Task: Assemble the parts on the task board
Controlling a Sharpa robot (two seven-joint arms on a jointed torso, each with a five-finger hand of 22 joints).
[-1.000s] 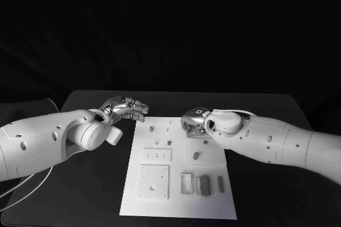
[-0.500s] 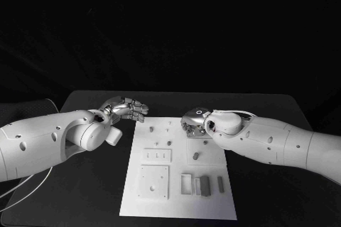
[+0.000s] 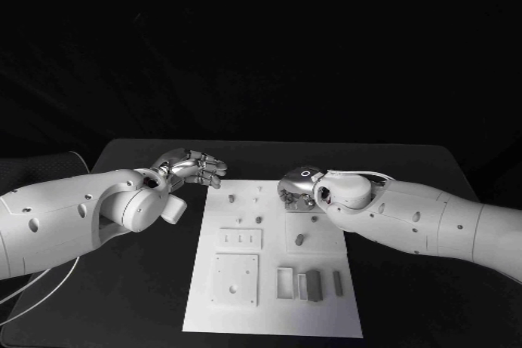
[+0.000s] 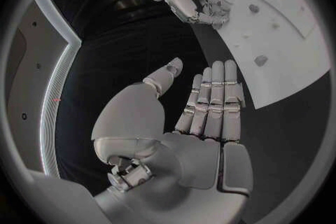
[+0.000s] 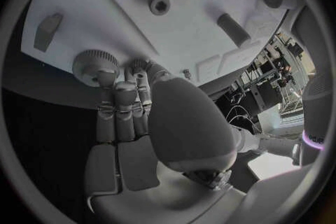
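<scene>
Right hand (image 3: pixel 296 191): we see its fingers (image 5: pixel 115 103) down on a toothed gear (image 5: pixel 93 63) at the far part of the task board (image 3: pixel 274 318); whether it grips, we cannot tell.
Left hand (image 3: pixel 196 167): open, fingers straight and together, holding nothing, off the board's far left corner.
Change: we note both hands as before, nothing shifted.
Board: white, mid-table; grey pegs (image 3: pixel 299 240) and blocks (image 3: pixel 313 284) on it.

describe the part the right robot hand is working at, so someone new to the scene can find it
Start at the white rectangular task board in the middle of the black table. Go to its far right corner, where the right robot hand reaches down. At its fingertips sits a small grey toothed gear, one of two parts there with a ridged round rim.
</scene>
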